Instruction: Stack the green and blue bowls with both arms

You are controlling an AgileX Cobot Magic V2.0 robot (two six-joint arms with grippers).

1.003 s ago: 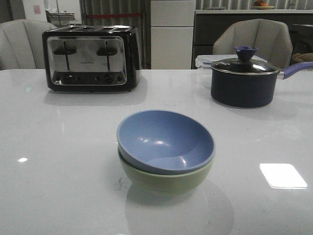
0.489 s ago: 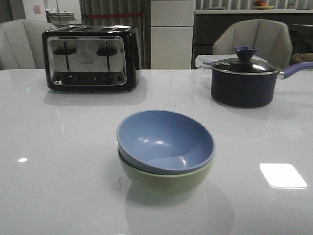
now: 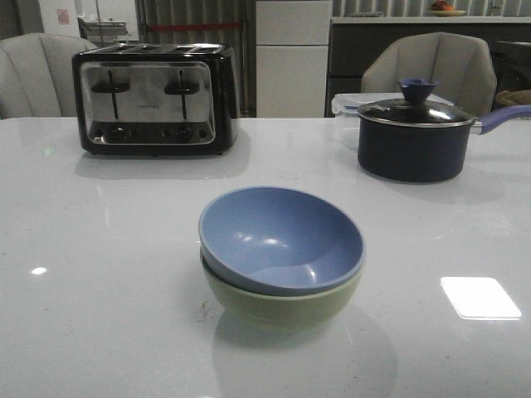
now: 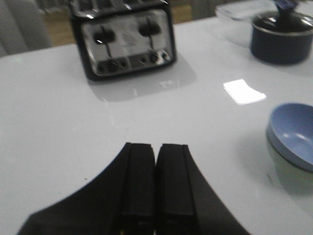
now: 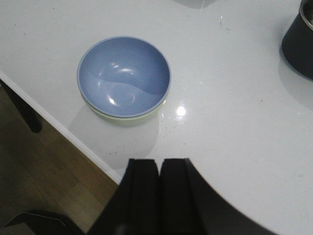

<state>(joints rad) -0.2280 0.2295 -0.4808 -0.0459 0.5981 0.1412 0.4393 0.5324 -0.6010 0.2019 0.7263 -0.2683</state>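
Observation:
The dusty blue bowl sits nested inside the pale green bowl on the white table, near its front edge. No arm shows in the front view. The stack shows in the left wrist view, blue bowl over green bowl, off to one side of my left gripper, which is shut and empty above bare table. In the right wrist view the blue bowl hides all but a sliver of the green bowl. My right gripper is shut and empty, apart from the stack.
A black and chrome toaster stands at the back left. A dark lidded saucepan with a blue knob stands at the back right, a clear container behind it. The table's front edge and the floor show in the right wrist view.

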